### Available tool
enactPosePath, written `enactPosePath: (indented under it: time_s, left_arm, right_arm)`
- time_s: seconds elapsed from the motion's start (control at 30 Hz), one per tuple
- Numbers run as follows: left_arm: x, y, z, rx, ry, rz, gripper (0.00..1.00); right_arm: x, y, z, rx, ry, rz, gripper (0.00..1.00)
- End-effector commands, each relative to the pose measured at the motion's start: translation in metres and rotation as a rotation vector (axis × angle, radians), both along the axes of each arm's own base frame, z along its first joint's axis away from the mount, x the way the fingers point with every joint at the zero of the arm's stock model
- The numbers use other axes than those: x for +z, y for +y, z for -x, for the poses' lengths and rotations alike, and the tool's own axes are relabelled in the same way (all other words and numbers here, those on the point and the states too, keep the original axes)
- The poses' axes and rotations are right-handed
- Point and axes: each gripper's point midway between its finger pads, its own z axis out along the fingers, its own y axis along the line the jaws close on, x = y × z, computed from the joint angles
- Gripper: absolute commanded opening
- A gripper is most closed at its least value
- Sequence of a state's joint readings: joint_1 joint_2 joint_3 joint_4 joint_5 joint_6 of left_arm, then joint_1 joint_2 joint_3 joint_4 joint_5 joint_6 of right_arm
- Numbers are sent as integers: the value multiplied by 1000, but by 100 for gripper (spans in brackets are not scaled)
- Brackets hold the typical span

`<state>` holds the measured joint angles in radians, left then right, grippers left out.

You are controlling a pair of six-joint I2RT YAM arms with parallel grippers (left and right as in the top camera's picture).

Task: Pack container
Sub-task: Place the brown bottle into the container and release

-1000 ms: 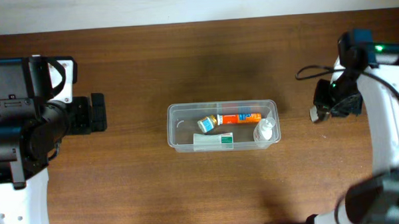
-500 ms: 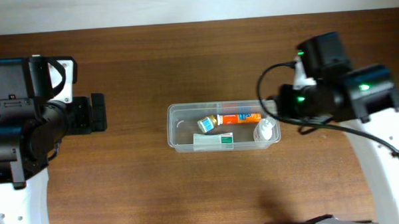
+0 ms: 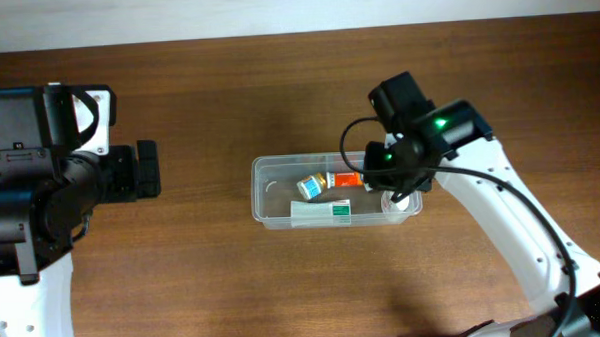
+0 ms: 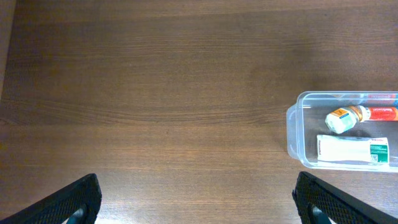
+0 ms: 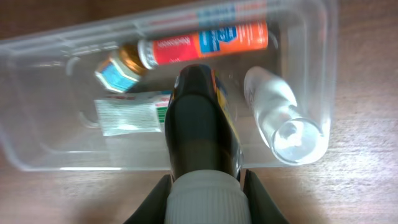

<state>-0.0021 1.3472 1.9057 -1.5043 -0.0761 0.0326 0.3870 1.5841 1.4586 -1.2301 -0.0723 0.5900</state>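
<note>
The container (image 3: 258, 193) is a clear shallow tub at the table's middle. It holds an orange tube (image 3: 348, 178), a small blue-and-white bottle (image 3: 310, 186), a white-and-green tube (image 3: 320, 214) and a clear bottle (image 3: 402, 199). My right gripper (image 3: 395, 170) hovers over the tub's right half. In the right wrist view it (image 5: 204, 190) is shut on a dark tube with a white ribbed cap (image 5: 200, 124), above the container (image 5: 326, 68). My left gripper (image 3: 146, 170) is open and empty, well left of the tub (image 4: 291, 127), with its fingers (image 4: 199, 205) wide apart.
The brown wooden table (image 3: 204, 282) ends at a pale wall strip along the far edge (image 3: 274, 9). The right arm's black cable (image 3: 354, 147) loops over the tub's far rim.
My right arm has swung from the table's far right to above the container's right half. The left arm has not moved.
</note>
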Motion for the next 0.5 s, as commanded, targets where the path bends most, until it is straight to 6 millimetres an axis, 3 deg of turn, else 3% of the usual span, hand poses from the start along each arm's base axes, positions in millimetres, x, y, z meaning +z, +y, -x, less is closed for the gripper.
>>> enactPosePath:
  time_s: [0.0, 0.23, 0.37, 0.47]
  left_arm:
    - [2, 2, 1, 14, -8, 7, 99]
    - [2, 2, 1, 14, -8, 7, 99]
    - [2, 2, 1, 14, -8, 7, 99]
    - [2, 2, 1, 14, -8, 7, 100]
  right_arm:
    - [-17, -1, 5, -54, 25, 2, 12]
    - [-57, -7, 8, -76, 31, 35, 11]
    - [-59, -11, 8, -83, 27, 55, 13]
    - [-59, -9, 8, -75, 22, 54, 20]
